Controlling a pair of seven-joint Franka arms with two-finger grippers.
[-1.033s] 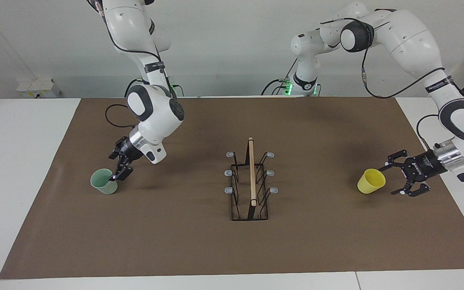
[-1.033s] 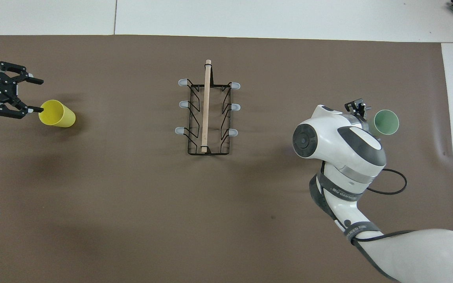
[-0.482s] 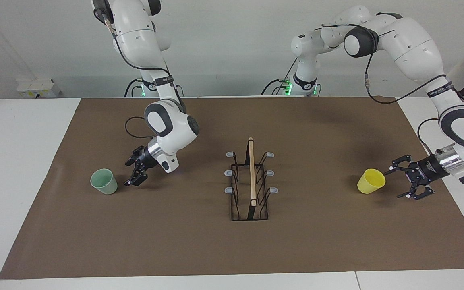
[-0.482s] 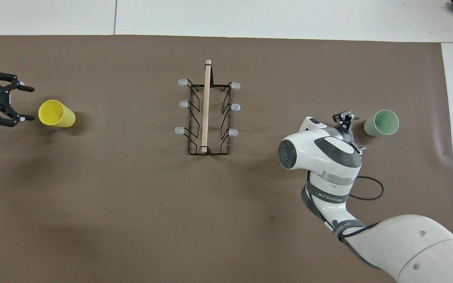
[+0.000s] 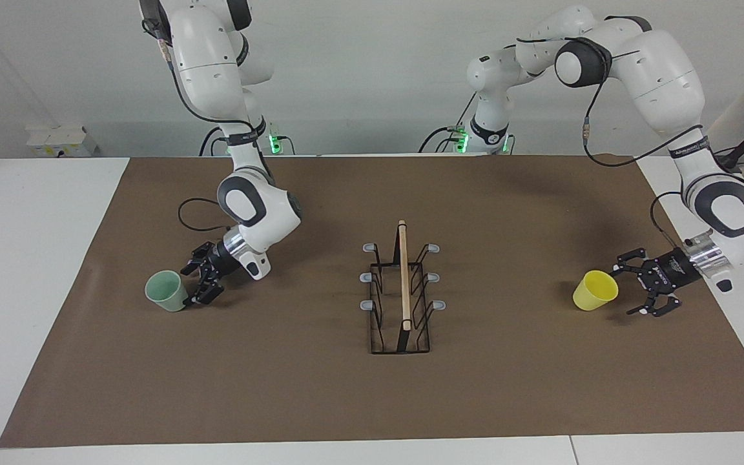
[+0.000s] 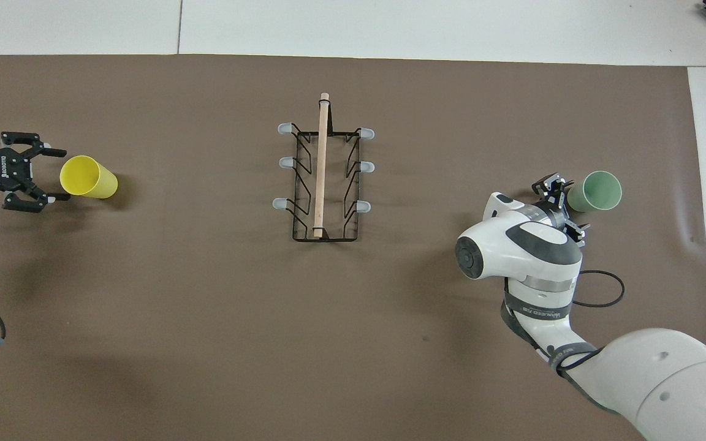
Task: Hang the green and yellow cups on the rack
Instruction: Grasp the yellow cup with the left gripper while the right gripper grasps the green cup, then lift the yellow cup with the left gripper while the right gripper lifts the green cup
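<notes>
A: Rack (image 5: 402,290), black wire, wooden rod on top, six grey-tipped pegs: stands at the middle of the brown mat (image 5: 372,387) on the table (image 5: 23,258). All pegs bare.

B: Cups, two?

A: Green cup (image 5: 166,291), upright on the mat toward the right arm's end of the table, mouth up. Yellow cup (image 5: 595,290), on the mat toward the left arm's end, upright with its open mouth up. Both well apart from the rack.

B: End effectors?

A: Right end effector (image 5: 197,283): low over the mat, just beside the green cup on its rack side, fingers spread, nothing between them. Whether a fingertip touches the cup wall, I cannot tell.

B: And the other one?

A: Left end effector (image 5: 634,290): low, slanting down, fingers spread wide on either side of the yellow cup's mouth, gripping nothing.
</notes>
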